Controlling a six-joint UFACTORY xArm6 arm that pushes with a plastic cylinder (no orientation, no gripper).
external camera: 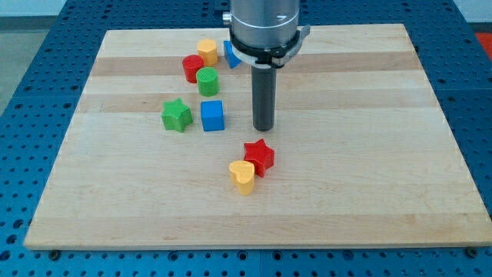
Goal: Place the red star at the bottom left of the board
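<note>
The red star [260, 157] lies near the middle of the wooden board [115, 208], a little below centre. A yellow heart-shaped block [242, 176] touches it at its lower left. My tip [264, 128] stands just above the red star, slightly to its right, with a small gap between them. A blue cube [212, 115] sits to the left of my tip and a green star [177, 115] lies further left.
Near the view's top sit a red cylinder [193, 68], a green cylinder [207, 81], a yellow block [207, 51] and a blue block [231, 54] partly hidden behind the arm. The board rests on a blue perforated table.
</note>
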